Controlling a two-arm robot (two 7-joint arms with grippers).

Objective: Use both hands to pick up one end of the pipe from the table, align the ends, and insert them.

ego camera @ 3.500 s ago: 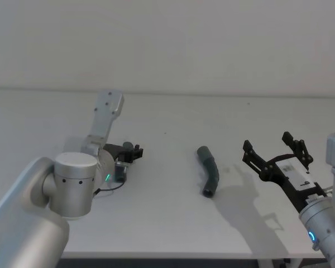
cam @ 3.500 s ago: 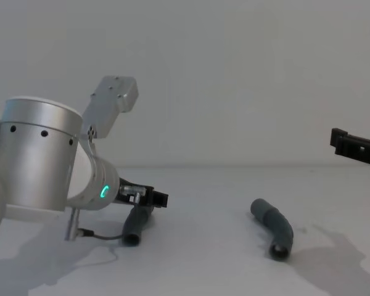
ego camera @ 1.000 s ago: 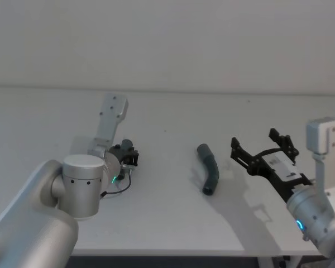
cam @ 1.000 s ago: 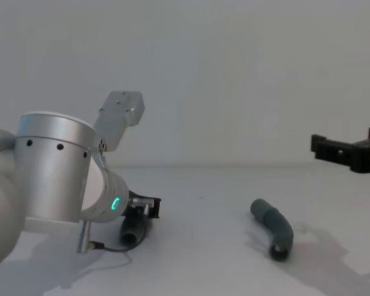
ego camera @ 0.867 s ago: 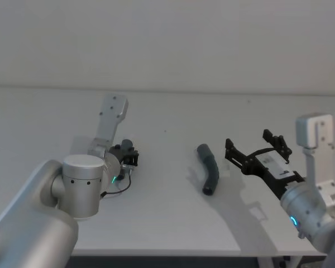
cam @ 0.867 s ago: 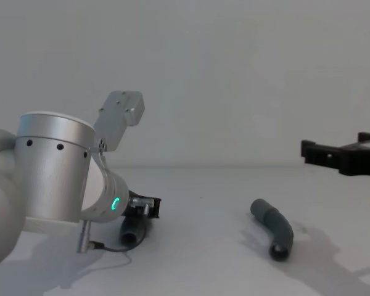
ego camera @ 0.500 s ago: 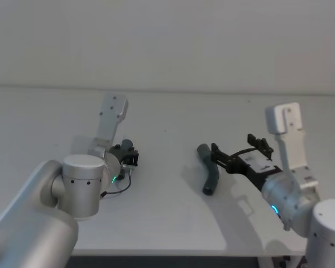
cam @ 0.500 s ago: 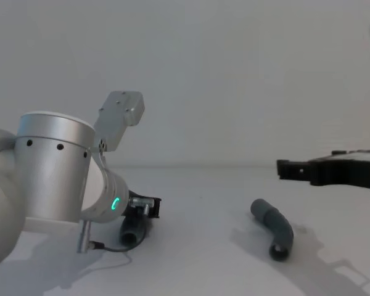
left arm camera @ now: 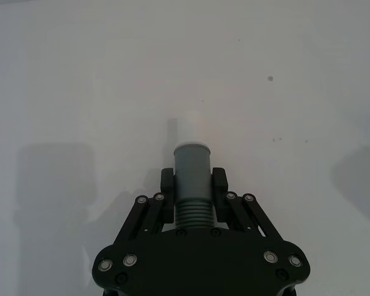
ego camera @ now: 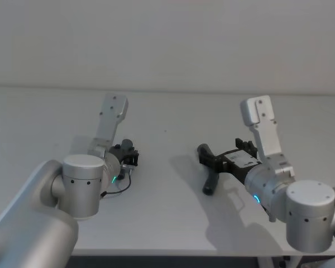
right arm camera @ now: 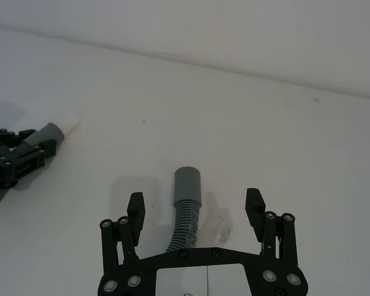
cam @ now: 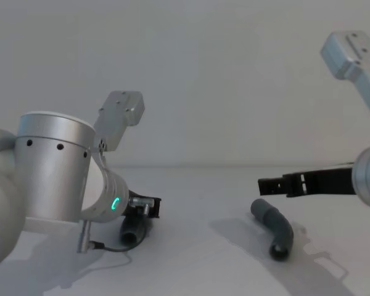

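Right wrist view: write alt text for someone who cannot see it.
The open right pincer straddles the bent pipe piece lying on the white table, fingers clear of it. Farther off, the left pincer is shut on the straight pipe piece.

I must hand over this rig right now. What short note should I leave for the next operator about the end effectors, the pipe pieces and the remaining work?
Left end effector: shut on the straight pipe piece, low at the table. The whitish end sticks out past the fingers.
Right end effector: open, just above the bent pipe piece, one finger on each side, not gripping.
The bent pipe piece lies on the table, to the robot's right of the straight one.
Done: left grasp.
Left to do: close the right end effector on the bent pipe piece, lift, align the ends, insert.
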